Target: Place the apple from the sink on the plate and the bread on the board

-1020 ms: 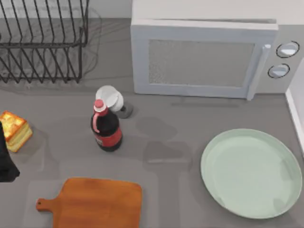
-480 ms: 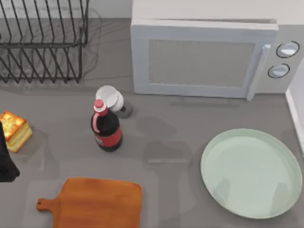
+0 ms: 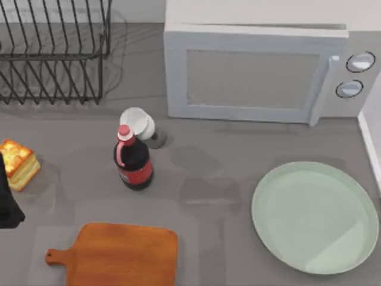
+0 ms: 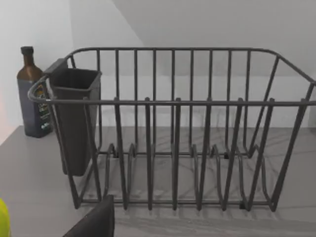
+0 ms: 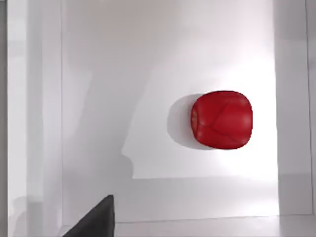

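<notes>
- The left arm (image 3: 7,199) is sitting at the table's nine o'clock edge, just beside the bread (image 3: 18,162); I cannot tell how its fingers are standing. Its wrist camera is facing the dish rack (image 4: 173,138).
- The board (image 3: 119,253) is lying bare at seven o'clock, near the bread.
- A bottle (image 3: 132,161) is standing between the bread and the plate (image 3: 314,217), which is waiting bare at four o'clock.
- The right wrist camera is looking at the apple (image 5: 221,119) resting in the white sink (image 5: 98,98); finger spread cannot be told.
- Judging by this, the apple pick is in hand: the right arm needs lowering over the apple, closing, then carrying it to the plate.
</notes>
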### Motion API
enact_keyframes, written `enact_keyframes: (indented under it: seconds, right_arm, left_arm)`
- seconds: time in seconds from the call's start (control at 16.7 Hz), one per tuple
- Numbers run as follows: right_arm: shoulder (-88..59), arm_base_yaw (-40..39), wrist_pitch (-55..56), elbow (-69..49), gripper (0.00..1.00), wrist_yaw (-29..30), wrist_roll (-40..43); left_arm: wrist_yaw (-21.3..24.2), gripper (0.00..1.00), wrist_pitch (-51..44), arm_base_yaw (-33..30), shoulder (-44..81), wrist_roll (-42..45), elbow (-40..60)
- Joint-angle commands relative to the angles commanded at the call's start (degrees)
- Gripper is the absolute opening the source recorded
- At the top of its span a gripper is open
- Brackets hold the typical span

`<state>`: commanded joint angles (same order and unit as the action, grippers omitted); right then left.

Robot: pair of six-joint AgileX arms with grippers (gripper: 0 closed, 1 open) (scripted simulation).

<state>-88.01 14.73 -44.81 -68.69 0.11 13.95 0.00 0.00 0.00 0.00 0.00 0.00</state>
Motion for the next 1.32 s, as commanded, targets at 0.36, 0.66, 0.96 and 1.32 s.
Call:
enact_keyframes:
  seconds: [0.36,0.66,0.96,1.32]
  right_arm:
    - [-27.6,4.3,-13.1,-20.2,1.00,0.0,4.1]
    - [-34.9,5.6,-16.9,-25.9,1.00,0.0,5.3]
    - [-34.9,5.2,-16.6,-25.7,1.00,0.1,5.2]
    - [-42.5,5.4,-3.8,-20.7,1.00,0.1,5.1]
  left_arm:
    - [0.0,1.00,0.0,0.0,0.0,0.0,0.0]
    - [0.0,1.00,0.0,0.0,0.0,0.0,0.0]
    - [0.0,1.00,0.0,0.0,0.0,0.0,0.0]
    - [0.0,1.00,0.0,0.0,0.0,0.0,0.0]
